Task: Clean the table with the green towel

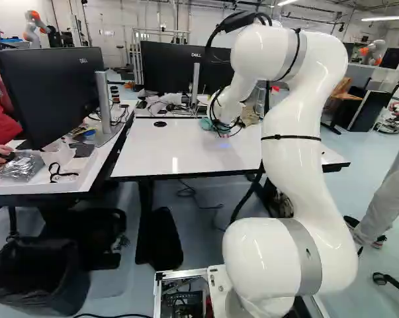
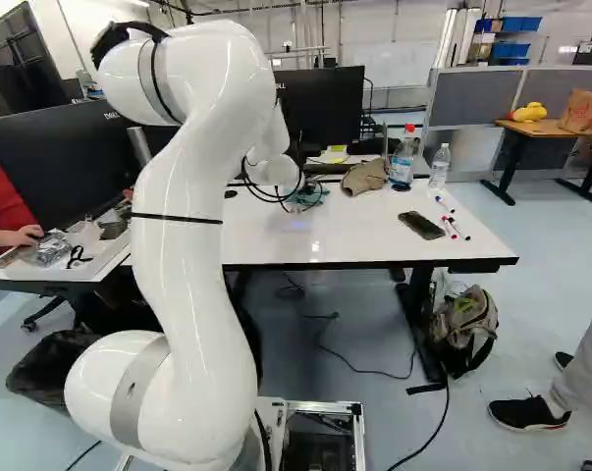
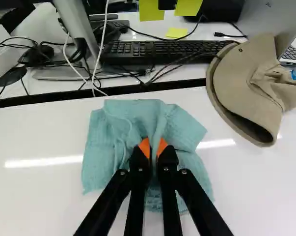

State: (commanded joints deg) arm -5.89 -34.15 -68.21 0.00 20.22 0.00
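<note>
The arm stands right of the middle in the left base view and extends over the white table. The gripper is at the far part of the tabletop, with the fingers pinching a raised fold of the green towel between their orange pads. The remainder of the towel (pale blue-green in the wrist view) spreads around the fingertips and lies on the table, near its far edge.

A tan hat lies beside the towel, apart from it. A black keyboard is located ahead of the gripper, beyond the dark gap at the table's far edge.

In the right base view, two upright bottles occupy the upper right of the table. A dark phone lies flat nearer the camera, with several markers to its right.
</note>
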